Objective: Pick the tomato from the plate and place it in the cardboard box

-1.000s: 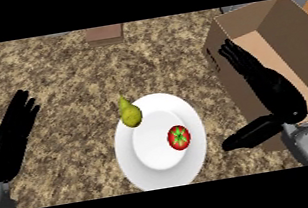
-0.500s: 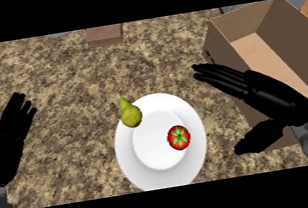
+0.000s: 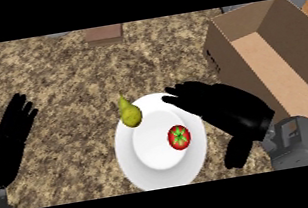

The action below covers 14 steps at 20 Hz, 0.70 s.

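A red tomato with a green star-shaped top lies on the right half of a white plate. My right hand hovers over the plate's right rim, just right of and above the tomato, fingers straight and pointing up-left, thumb hanging down; it holds nothing. The open cardboard box stands at the right, its inside bare. My left hand rests open at the left edge, fingers up.
A green-yellow pear leans on the plate's upper left rim. A small brown block sits at the counter's far edge. Wooden floor shows at the top left and top right corners.
My right hand has swung left from in front of the box to over the plate's right rim beside the tomato. The left hand, tomato and pear stayed put.
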### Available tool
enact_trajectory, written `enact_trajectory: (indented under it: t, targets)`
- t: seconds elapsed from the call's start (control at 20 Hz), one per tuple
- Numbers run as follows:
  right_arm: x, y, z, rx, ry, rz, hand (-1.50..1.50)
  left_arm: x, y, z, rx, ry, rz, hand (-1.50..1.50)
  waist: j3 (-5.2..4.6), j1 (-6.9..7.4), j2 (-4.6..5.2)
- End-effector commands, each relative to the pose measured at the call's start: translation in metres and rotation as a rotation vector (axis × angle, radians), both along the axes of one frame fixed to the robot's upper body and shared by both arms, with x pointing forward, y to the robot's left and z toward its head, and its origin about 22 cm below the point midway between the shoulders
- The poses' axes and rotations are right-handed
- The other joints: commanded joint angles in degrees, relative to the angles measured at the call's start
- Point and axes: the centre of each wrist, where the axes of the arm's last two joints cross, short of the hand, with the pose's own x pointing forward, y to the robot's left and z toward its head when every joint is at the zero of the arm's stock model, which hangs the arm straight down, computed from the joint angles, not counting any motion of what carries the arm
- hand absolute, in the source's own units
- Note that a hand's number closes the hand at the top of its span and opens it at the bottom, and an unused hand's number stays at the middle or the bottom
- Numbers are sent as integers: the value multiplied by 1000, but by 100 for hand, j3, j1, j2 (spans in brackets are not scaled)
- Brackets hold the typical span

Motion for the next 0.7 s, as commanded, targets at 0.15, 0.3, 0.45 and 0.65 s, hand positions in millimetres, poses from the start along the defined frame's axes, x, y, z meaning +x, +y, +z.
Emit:
enact_trajectory:
  t: [0.15,0.3,0.45,0.65]
  targets:
    - [-4,23,1,-124,134,-60,-150,-2,-7,-9,-7,17,6,0,8,-31,12]
    - [-2,31,1,-169,141,-55,-150,2,12,0,2,0,3,0,8,-29,16]
    - [3,38,-18,-189,156,-56,-150,3,14,-1,-5,-10,-1,0,9,-21,20]
    - [6,19,-18,-214,175,-62,-150,1,32,2,-11,4,21,0,9,-32,19]
